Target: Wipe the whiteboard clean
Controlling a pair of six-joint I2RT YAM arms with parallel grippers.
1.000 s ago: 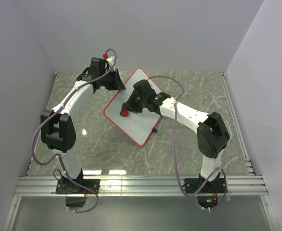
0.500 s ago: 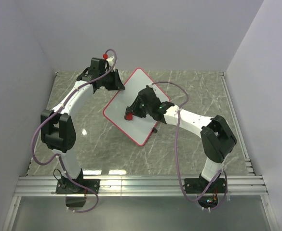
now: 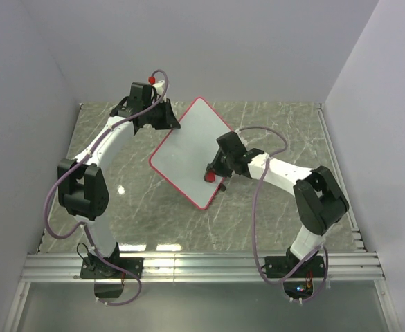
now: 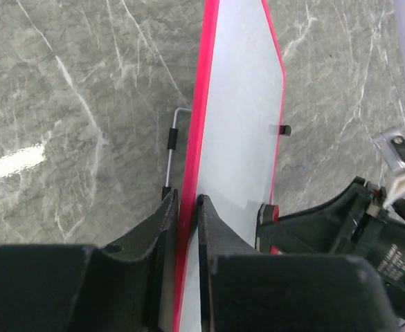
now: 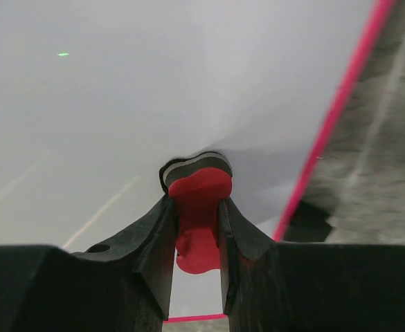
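**Eraser at the board's lower right edge, frame braced by the other arm**

The whiteboard [image 3: 185, 149] sits in the middle of the top view, turned cornerwise like a diamond on the marble table [image 3: 278, 214]. It is propped at a tilt, and the left wrist view shows a wire leg behind it. Its face [image 5: 105, 83] looks clean in all three views, though faint marks might not show from this far off.

The eraser [image 3: 209, 177] rests on the board near the lower right edge, just inside the red frame. The right gripper [image 3: 213, 171] is closed tight on it. In the right wrist view the red grip [image 5: 199, 207] fills the gap between the fingers, with the dark pad pressed against the white face.

The left gripper [image 4: 188, 202] is at the board's upper left edge, with its jaws drawn narrow onto the red frame.

The step in hand appears to be a wiping stroke that has reached the edge. To do it well:

- Hold the pad flat and press lightly, so the tilted board does not rock on its leg.
- Make the left pinch firm, so the board cannot slide.
- Turn the stroke back toward the centre before the eraser drops off the frame.
- Overlap each pass, and cover the corners under the left fingers last.
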